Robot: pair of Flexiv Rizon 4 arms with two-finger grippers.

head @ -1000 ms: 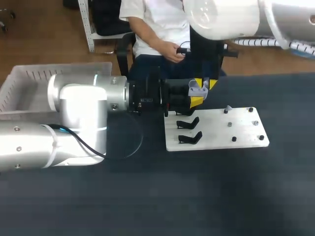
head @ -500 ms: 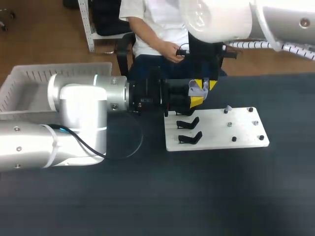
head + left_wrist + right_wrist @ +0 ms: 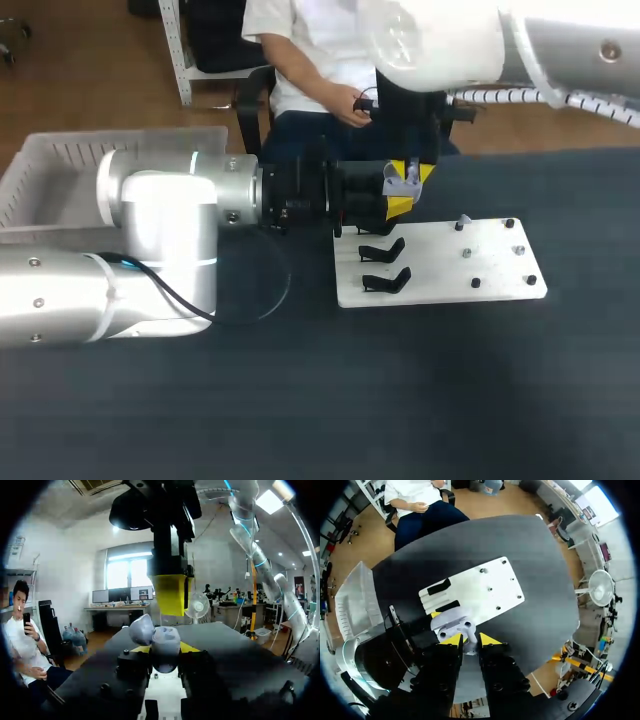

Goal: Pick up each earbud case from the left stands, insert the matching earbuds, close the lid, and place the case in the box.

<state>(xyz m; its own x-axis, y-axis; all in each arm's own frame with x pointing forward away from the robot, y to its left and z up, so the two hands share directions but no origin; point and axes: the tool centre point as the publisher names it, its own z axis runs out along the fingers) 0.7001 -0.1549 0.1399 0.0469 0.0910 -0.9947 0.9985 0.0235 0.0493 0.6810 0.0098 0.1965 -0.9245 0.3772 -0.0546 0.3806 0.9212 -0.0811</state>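
Observation:
My left gripper (image 3: pixel 398 200) is shut on a lavender earbud case (image 3: pixel 402 181), holding it above the far left corner of the white board (image 3: pixel 470 275). In the left wrist view the case (image 3: pixel 161 641) sits between the yellow tips of this gripper (image 3: pixel 164 651), its lid (image 3: pixel 141 629) standing open. My right gripper (image 3: pixel 418 172) hangs directly over the case. In the right wrist view that gripper (image 3: pixel 470 640) is shut on a small pale earbud (image 3: pixel 468 632), just above the open case (image 3: pixel 451 622).
Three black stands (image 3: pixel 385 265) sit bare on the board's left side, with small pegs (image 3: pixel 467 252) on its right half. A clear plastic bin (image 3: pixel 60 170) stands at the table's far left, behind my left arm.
My right arm's upper part has drifted slightly to the left. My left gripper and the case have stayed where they were.

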